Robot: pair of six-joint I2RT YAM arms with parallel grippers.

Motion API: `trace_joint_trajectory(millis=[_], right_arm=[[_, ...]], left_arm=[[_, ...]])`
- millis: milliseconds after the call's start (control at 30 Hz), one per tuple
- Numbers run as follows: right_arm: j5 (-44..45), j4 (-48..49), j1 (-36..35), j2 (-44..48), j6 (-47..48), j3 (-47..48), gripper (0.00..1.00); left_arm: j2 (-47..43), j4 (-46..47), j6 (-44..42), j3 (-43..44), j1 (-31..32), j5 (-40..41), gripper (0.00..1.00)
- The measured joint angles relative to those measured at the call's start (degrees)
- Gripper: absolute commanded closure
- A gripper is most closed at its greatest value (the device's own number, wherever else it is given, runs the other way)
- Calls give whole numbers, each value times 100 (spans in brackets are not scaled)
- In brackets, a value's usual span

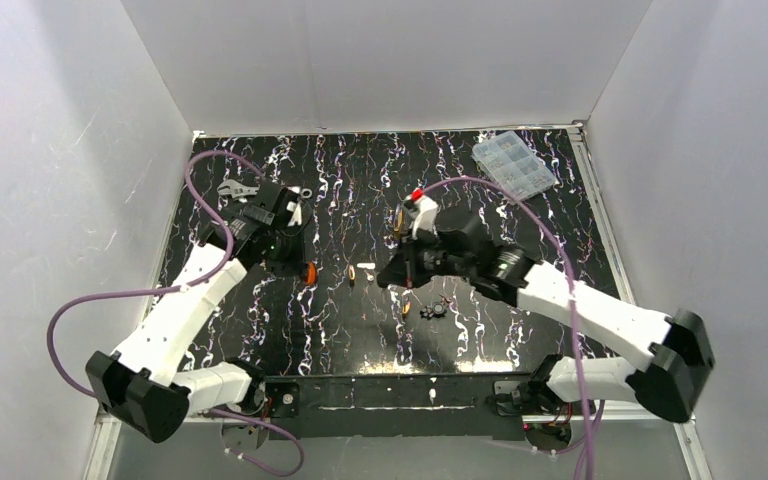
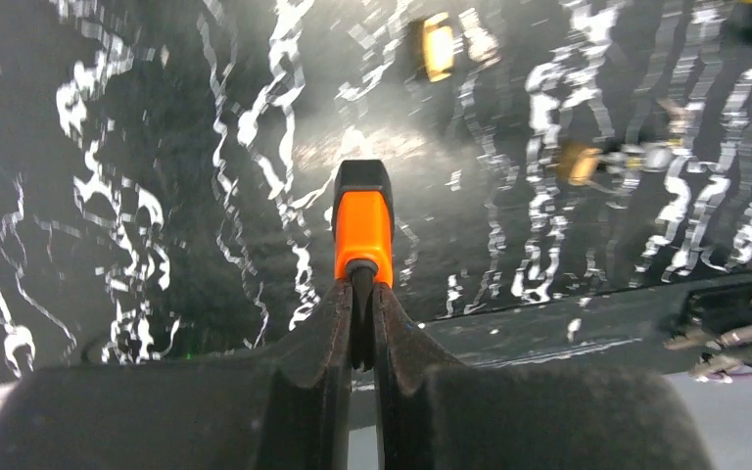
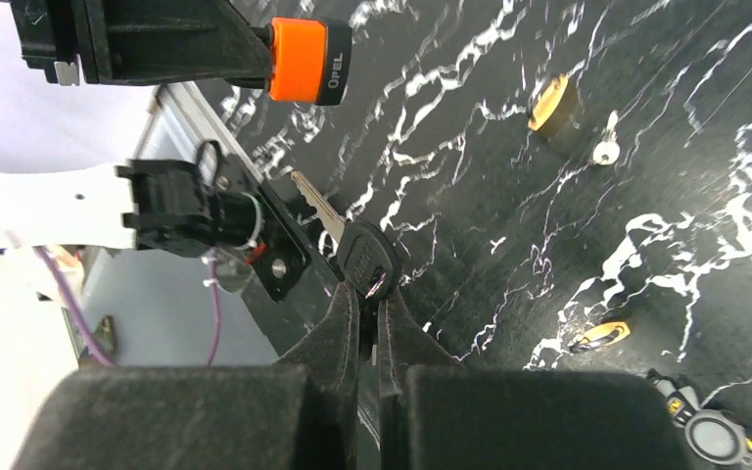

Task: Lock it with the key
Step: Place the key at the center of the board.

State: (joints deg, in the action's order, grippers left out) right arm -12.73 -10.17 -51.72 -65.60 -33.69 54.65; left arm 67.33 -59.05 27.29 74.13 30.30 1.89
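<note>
Left jaws are pinched tight on the orange piece [image 2: 362,230], and right jaws are clamped on the black-headed key [image 3: 364,257], whose blade sits near the orange piece without touching it. I'd square the blade to the keyway first, then ease it in straight, no forcing.

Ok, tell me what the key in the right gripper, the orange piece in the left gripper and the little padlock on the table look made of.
Black-headed key: bright silvery blade, metal by its glint; matte black head, probably plastic. Orange piece: smooth orange body, black cap printed OPEL, likely plastic. Padlock: yellow-tan body with a dull sheen, brass-like, though too small to be sure.
</note>
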Motion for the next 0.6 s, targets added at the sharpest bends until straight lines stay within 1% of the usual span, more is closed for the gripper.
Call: trace_joint_trajectory(millis=[100, 200, 367, 600], right_arm=[[105, 28, -262, -723, -52, 160, 99], [197, 96, -490, -1526, -83, 520, 99], [358, 234, -730, -2586, -160, 1252, 99], [629, 538, -868, -3526, -444, 1762, 99]], left_arm=[[48, 149, 125, -822, -509, -201, 100], [90, 365, 240, -1403, -748, -348, 100], [116, 780, 409, -2024, -994, -396, 100], [192, 1180, 680, -2594, -1231, -284, 100]])
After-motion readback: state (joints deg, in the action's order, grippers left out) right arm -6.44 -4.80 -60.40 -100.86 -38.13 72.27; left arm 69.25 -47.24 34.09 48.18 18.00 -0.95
